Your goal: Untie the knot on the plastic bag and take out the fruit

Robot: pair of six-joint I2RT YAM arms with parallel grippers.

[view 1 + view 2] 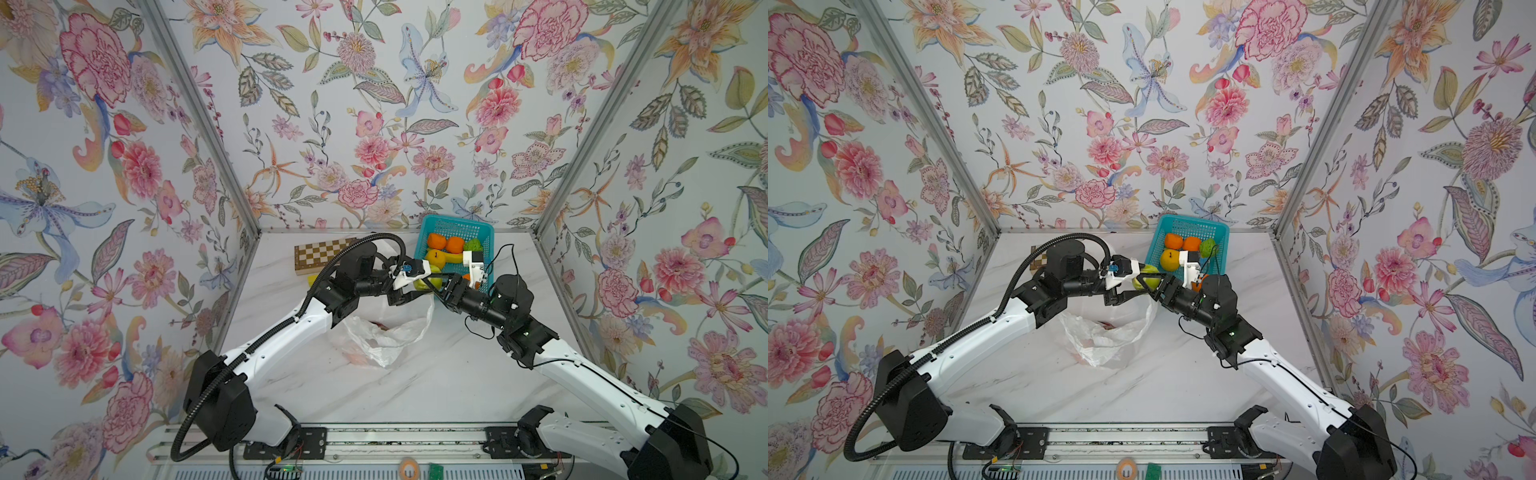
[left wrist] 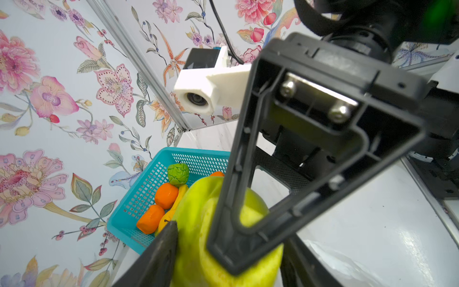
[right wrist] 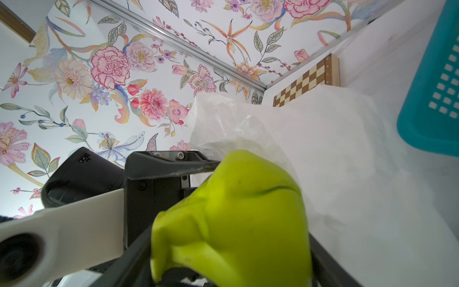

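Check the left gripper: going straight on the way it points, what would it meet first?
The green fruit, which sits between the jaws of the left gripper. Just beyond, depth unclear, is the right gripper, holding the same fruit.

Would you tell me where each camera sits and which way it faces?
Both top views: high at the front, looking down and back at table, bag, basket; left arm, right arm show.
Left wrist: on left arm, facing basket; its own fingers and right gripper around green fruit.
Right wrist: on right arm, facing bag, chessboard; left gripper shows.
Shared: both wrist views show the green fruit.
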